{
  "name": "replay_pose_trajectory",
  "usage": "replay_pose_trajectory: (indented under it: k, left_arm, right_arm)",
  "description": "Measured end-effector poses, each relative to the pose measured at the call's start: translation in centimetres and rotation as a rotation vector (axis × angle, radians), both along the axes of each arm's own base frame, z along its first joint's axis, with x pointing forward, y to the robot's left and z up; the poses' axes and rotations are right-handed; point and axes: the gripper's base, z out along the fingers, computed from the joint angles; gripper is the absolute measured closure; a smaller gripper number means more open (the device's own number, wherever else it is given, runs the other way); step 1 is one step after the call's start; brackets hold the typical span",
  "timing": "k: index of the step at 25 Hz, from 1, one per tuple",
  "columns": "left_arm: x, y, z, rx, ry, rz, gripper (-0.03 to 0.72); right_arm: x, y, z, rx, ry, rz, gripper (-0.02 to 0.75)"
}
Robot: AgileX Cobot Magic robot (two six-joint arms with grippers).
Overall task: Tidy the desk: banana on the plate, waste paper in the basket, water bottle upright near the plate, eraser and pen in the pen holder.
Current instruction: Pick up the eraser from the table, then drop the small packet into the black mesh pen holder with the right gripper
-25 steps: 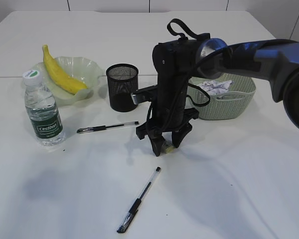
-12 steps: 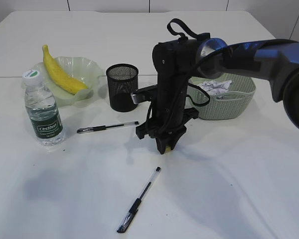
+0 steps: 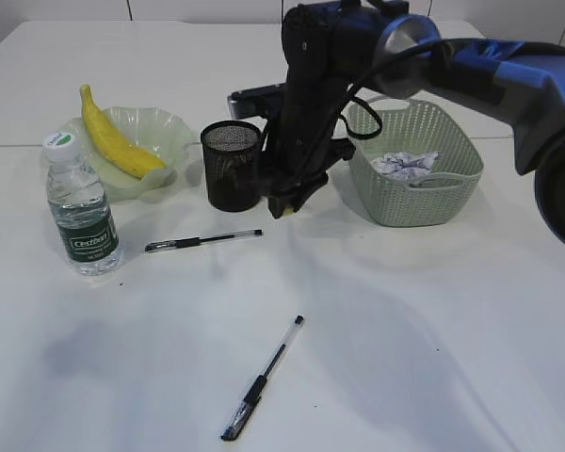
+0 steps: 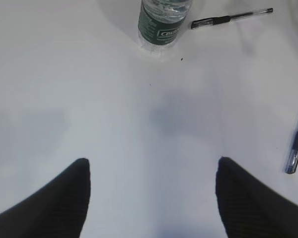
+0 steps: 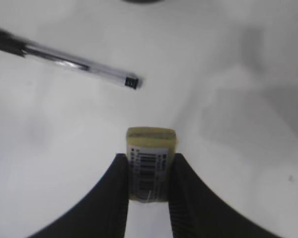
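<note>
1. The right gripper (image 5: 148, 191) is closed on the eraser (image 5: 150, 168), a small yellowish block with a barcode label. It is pinched on its long sides between both fingers, with its top end poking out beyond the tips.
2. In the exterior view the eraser (image 3: 285, 208) hangs above the table, just right of the black mesh pen holder (image 3: 232, 165) and lower than its rim.
3. The step in hand looks like carrying the eraser to the holder. It should go well if the gripper rises above the rim first, then shifts left until the eraser is over the open mouth.
4. Release only when centred. The mouth is narrow, and a drop onto the rim could bounce the eraser back to the table.
5. Keep the arm clear of the holder's side, since a nudge could tip it.
6. The left gripper (image 4: 151, 198) hovers open and empty over bare table, with the bottle (image 4: 164, 20) and a pen (image 4: 231, 18) beyond it.
</note>
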Motion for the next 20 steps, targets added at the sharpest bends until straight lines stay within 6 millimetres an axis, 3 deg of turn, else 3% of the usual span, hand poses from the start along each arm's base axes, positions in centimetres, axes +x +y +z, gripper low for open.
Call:
replay_pose_trajectory:
  k: [5,20]
  left_arm:
    - [0.0,0.0,0.0,0.0,0.0,0.0,0.127]
    - [0.0,0.0,0.0,0.0,0.0,0.0,0.127]
  right_arm:
    - [1.0,0.5,2.1,0.057,-0.113,0.005,0.571]
    - [3.2,2.4,4.1,0.325,-0.399,-0.035,0.572]
